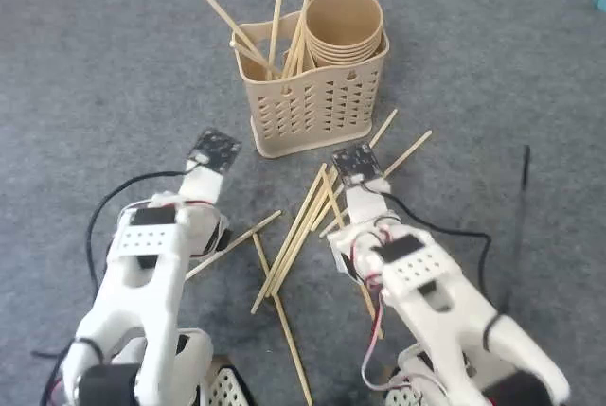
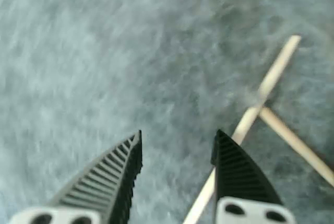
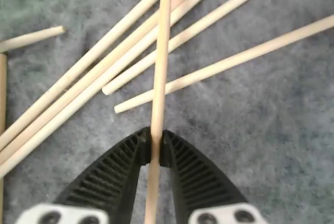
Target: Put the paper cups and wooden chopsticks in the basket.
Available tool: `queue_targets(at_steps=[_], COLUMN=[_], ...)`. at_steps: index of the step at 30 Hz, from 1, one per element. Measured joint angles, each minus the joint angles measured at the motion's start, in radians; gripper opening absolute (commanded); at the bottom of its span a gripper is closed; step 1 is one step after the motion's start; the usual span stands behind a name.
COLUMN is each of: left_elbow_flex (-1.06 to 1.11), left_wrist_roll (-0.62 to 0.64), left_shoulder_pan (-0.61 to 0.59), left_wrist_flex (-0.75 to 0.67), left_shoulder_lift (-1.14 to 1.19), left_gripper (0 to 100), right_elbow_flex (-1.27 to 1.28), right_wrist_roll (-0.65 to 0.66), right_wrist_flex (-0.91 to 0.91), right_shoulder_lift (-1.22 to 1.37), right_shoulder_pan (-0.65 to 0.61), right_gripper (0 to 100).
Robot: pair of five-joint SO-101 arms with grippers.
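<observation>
A beige slotted basket (image 1: 312, 113) stands at the back of the grey carpet. It holds a stack of paper cups (image 1: 346, 18) and several wooden chopsticks (image 1: 276, 18). Several loose chopsticks (image 1: 295, 234) lie fanned on the carpet between the two arms. My right gripper (image 3: 155, 135) is shut on one chopstick (image 3: 160, 67) that runs straight out from between its fingers, over several others (image 3: 94, 85). My left gripper (image 2: 178, 132) is open just above the carpet, with a chopstick (image 2: 267, 80) passing under one finger (image 2: 235, 169) into the gap between the two.
A second chopstick (image 2: 297, 143) crosses near the first in the left wrist view. One long chopstick (image 1: 284, 326) lies toward the front between the arm bases. A thin black cable (image 1: 519, 226) runs along the right side of the carpet.
</observation>
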Motion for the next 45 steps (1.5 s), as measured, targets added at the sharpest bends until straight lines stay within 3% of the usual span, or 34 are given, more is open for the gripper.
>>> queue_targets(at_steps=[3, 14, 23, 27, 39, 45], left_elbow_flex=[-0.028, -0.11, -0.166, -0.238, -0.308, -0.442], left_wrist_roll=[-0.064, -0.091, -0.143, -0.138, -0.137, -0.137], left_shoulder_pan=[0.046, 0.121, 0.133, 0.141, 0.216, 0.209], left_wrist_flex=[0.0, 0.063, 0.072, 0.133, 0.252, 0.463], left_shoulder_lift=[0.015, 0.038, 0.258, 0.327, 0.41, 0.416], left_gripper=[21, 20, 18, 0, 1, 1], right_elbow_flex=[0.064, 0.075, 0.075, 0.075, 0.075, 0.078], right_wrist_roll=[0.0, 0.0, 0.0, 0.0, 0.0, 0.0], right_wrist_flex=[-0.069, -0.112, -0.112, -0.112, -0.112, -0.112], right_shoulder_lift=[-0.058, -0.077, -0.078, -0.078, -0.078, -0.078], right_shoulder_pan=[-0.002, 0.0, 0.0, 0.0, 0.035, 0.037], right_gripper=[0.8, 0.8, 0.8, 0.8, 0.8, 0.8])
